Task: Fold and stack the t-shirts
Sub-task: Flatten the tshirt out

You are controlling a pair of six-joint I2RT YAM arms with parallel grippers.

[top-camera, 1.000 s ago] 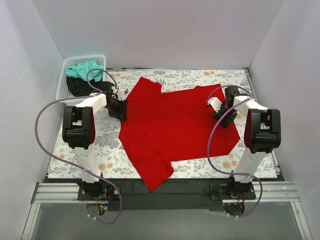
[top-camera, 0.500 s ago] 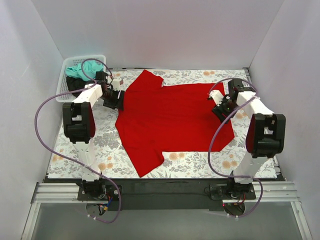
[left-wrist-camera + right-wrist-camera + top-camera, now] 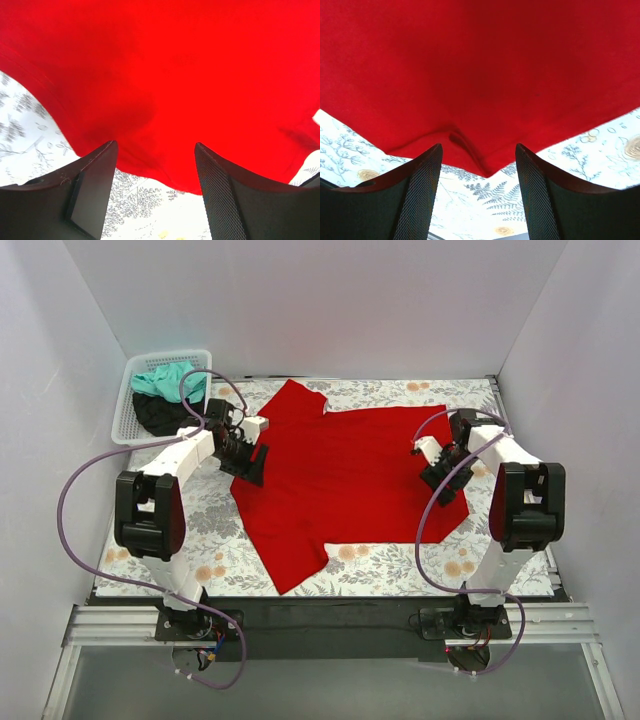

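The red t-shirt [image 3: 345,470] lies spread on the floral cloth in the top view, one sleeve at the back [image 3: 295,400], another part reaching the front [image 3: 290,565]. My left gripper [image 3: 250,462] is open at the shirt's left edge. In the left wrist view the red cloth [image 3: 175,75] lies just past the open fingertips [image 3: 156,150]. My right gripper [image 3: 437,470] is open at the shirt's right edge. In the right wrist view a puckered red edge [image 3: 470,145] lies between the open fingertips [image 3: 477,152]. Teal [image 3: 168,378] and black [image 3: 160,415] shirts sit in the basket.
A white mesh basket [image 3: 125,410] stands at the back left, on the floral cloth [image 3: 400,565]. White walls close in the left, back and right. The table's near edge is a black strip [image 3: 330,615] by the arm bases.
Both grippers have let go of the red shirt, which now lies flatter and pulled toward the back. The left gripper rose at the left edge; the right one rose slightly.
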